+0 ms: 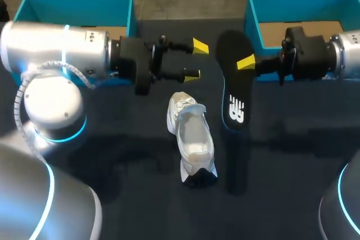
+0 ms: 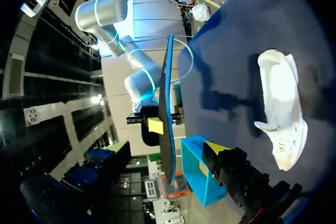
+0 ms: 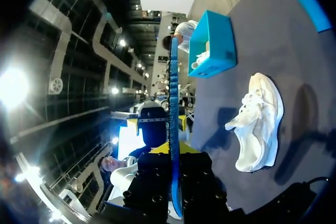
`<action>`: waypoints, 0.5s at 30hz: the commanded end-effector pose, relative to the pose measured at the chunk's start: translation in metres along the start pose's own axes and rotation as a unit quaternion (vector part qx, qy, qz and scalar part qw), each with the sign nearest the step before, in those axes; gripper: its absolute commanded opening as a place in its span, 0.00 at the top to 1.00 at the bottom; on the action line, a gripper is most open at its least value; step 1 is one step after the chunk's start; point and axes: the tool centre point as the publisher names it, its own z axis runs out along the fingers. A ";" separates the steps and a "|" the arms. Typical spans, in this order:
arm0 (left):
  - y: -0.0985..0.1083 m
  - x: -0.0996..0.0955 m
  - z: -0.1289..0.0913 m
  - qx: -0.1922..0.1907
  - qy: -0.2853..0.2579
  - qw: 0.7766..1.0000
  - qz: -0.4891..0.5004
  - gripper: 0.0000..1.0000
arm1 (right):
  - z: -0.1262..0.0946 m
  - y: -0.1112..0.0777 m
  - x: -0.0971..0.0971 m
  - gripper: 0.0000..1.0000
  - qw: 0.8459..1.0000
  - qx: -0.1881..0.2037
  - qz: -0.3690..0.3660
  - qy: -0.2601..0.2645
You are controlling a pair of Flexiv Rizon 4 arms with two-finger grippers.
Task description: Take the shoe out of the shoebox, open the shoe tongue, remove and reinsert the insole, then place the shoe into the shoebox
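A white shoe [image 1: 191,139] stands upright in the middle of the dark table, with no gripper on it. My right gripper [image 1: 241,63] is shut on a black insole [image 1: 232,85] with a white logo, holding it flat above the table, right of the shoe. In the right wrist view the insole [image 3: 173,93] shows edge-on between my fingers, with the shoe [image 3: 260,124] beside it on the table. My left gripper [image 1: 196,60] hangs open and empty beyond the shoe, level with the insole and a little left of it. The left wrist view shows the insole [image 2: 168,103] ahead and the shoe [image 2: 281,106] below.
Two teal shoeboxes stand at the table's far edge, one at the left [image 1: 76,5] behind my left arm and one at the right [image 1: 304,4] behind my right arm. Dark tabletop [image 1: 129,155] lies bare around the shoe.
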 end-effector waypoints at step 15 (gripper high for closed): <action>0.007 -0.002 0.033 -0.014 -0.088 0.996 -0.004 0.08 | 0.030 -0.013 0.008 1.00 1.000 0.003 -0.001 0.017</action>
